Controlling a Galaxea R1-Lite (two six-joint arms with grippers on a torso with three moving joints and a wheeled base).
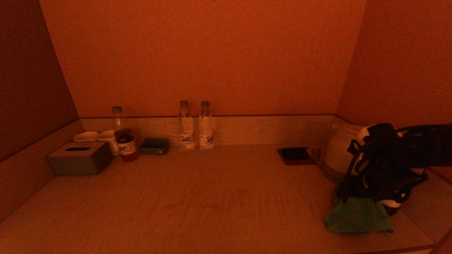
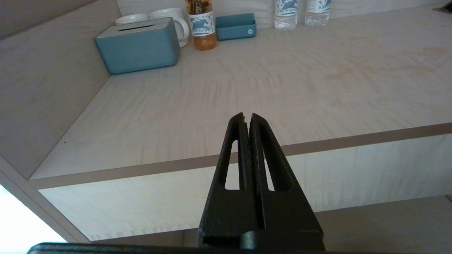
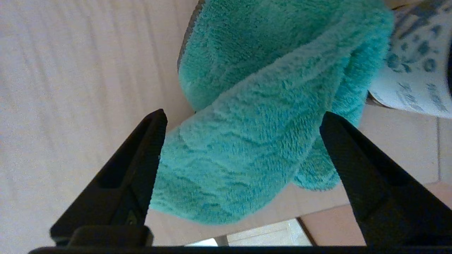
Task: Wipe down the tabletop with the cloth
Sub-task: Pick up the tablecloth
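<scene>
Pale wood-grain tabletop point(image 2: 282, 88) in a walled alcove. Fluffy teal cloth point(image 3: 247, 123), bunched, sits at the tabletop's right front corner beside a white kettle point(image 1: 340, 150). Right gripper point(image 3: 243, 120) is directly over the cloth, jaws spread wide on either side of it, not clamped. Left gripper point(image 2: 247, 118) hangs off the front edge, jaws pressed together, empty. Left wrist view shows the blue tissue box point(image 2: 137, 46), rounded corners, and white mugs point(image 2: 169, 21) behind it.

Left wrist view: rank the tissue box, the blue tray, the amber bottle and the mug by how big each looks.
1. tissue box, clearly largest.
2. amber bottle.
3 and 4. blue tray and mug: unsure. The mug is partly hidden behind the box.
</scene>
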